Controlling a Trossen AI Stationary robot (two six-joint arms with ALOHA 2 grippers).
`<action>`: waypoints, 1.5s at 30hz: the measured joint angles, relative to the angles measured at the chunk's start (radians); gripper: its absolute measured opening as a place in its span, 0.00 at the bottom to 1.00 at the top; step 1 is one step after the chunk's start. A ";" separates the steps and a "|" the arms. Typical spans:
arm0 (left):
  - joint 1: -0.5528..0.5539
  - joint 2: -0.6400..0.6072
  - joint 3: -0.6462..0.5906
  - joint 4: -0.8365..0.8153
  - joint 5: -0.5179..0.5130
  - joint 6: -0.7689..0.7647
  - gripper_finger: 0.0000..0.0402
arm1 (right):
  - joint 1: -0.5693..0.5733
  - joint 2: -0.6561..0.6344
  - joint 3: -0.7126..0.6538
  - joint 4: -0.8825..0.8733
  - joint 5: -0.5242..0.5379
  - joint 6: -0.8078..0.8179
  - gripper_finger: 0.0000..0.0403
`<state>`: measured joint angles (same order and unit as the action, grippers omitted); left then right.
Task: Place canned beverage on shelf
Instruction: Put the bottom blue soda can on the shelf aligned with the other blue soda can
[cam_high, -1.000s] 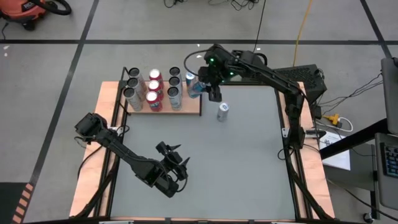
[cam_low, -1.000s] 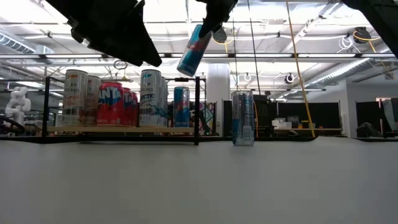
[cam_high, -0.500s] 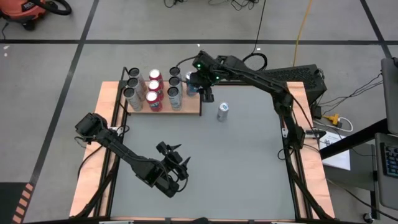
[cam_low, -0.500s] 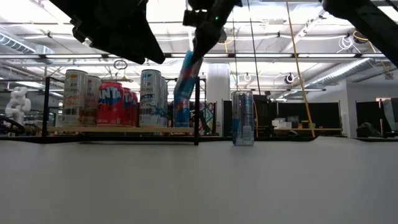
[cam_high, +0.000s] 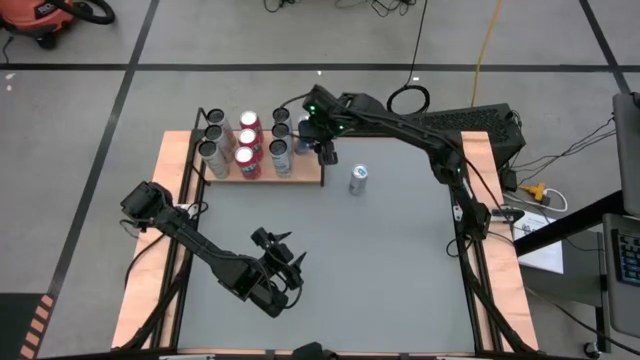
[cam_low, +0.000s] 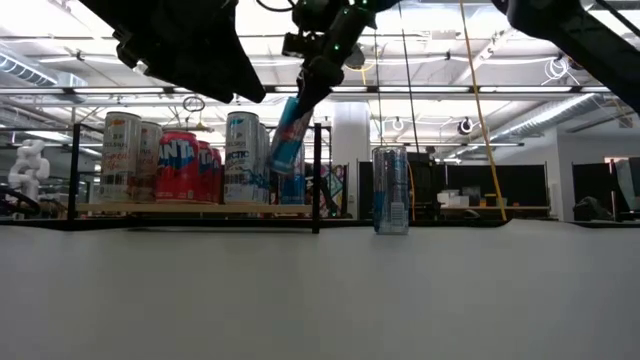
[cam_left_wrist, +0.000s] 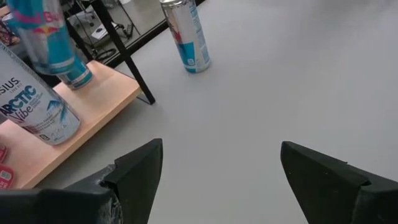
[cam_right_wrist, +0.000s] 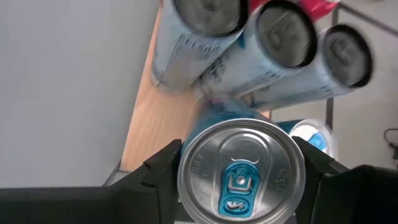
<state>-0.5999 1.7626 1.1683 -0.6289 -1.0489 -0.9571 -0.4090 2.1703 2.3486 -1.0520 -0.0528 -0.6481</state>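
The shelf (cam_high: 300, 183), a light wood board with black posts, stands at the table's far left and carries several upright cans (cam_high: 245, 140). My right gripper (cam_high: 322, 140) hovers over the shelf's right end, shut on a slim blue can (cam_low: 288, 135) that hangs tilted above the board (cam_low: 190, 208). This held can also appears in the left wrist view (cam_left_wrist: 37, 31), above a blue can (cam_left_wrist: 74, 71) standing on the shelf. My left gripper (cam_high: 285, 265) waits open over the table's near left part, holding nothing. My right gripper pinches the blue can just below its top rim (cam_right_wrist: 241, 171), one finger (cam_right_wrist: 163, 168) on each side of the can. The fingers come slanting down from above and from the table's right. The can hangs tilted, its bottom (cam_low: 277, 165) toward the shelf's cans, clear of the board.
A second slim blue-and-silver can (cam_high: 358, 178) stands upright on the grey table just right of the shelf. The shelf's black corner post (cam_low: 316, 175) stands close beside the held can. Wooden strips (cam_high: 170, 200) run along the table's sides.
My right gripper has gone down and toward the table's left with the can, from right of the shelf's corner post to over the shelf's right end. The can stays tilted and has dropped to the height of the shelf's cans.
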 joint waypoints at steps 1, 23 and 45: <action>0.000 0.000 0.000 0.000 0.000 -0.003 0.79 | 0.000 0.006 0.000 -0.003 0.000 -0.004 0.43; -0.003 0.001 -0.001 -0.006 0.000 -0.003 0.79 | 0.000 0.064 0.000 -0.021 0.039 -0.056 0.43; -0.006 0.001 -0.001 -0.008 -0.006 0.020 0.79 | 0.069 0.015 0.008 -0.061 0.103 -0.180 0.43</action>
<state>-0.6056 1.7634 1.1675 -0.6373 -1.0546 -0.9375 -0.3403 2.1849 2.3562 -1.1126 0.0505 -0.8286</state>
